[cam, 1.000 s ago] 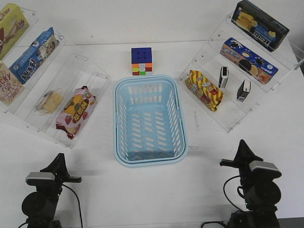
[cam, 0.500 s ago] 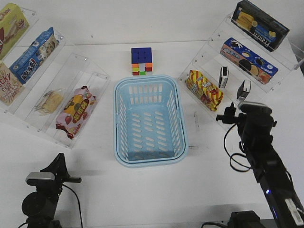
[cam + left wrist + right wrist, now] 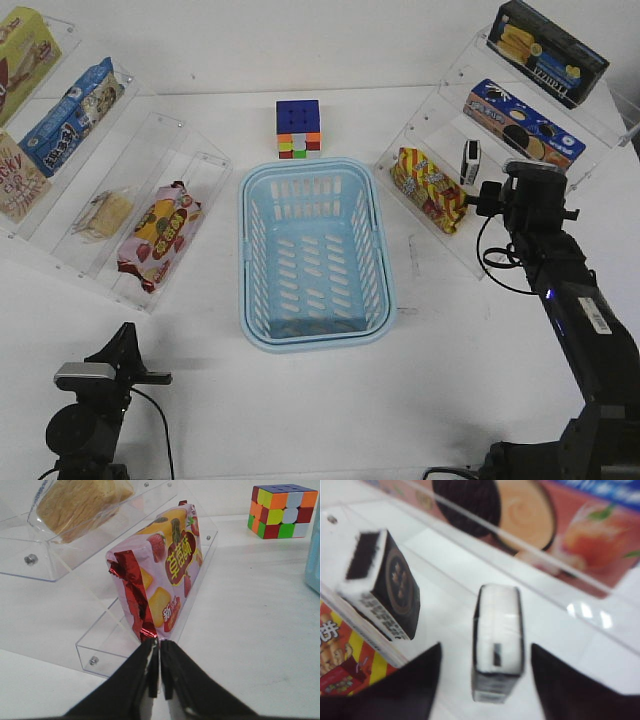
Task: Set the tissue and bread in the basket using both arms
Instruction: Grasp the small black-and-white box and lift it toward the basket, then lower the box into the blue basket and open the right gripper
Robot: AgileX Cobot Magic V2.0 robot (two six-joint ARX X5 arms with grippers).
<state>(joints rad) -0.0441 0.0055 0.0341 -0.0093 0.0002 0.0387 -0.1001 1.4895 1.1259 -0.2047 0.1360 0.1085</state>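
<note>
Two arms, one at work: right gripper (image 3: pixel 490 680), fingers spread, straddles a tissue (image 3: pixel 497 640) (basket (image 3: pixel 315 335) at nine o'clock); closing comes next. Left gripper (image 3: pixel 160 672) idles, pinched empty.

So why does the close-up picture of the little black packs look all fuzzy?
Right wrist view: it is blurred, so the tissue pack between the open fingers and the oreo box behind look soft. Left wrist view: sharp, with glare on the strawberry packet. Front view: evenly lit and crisp.
</note>
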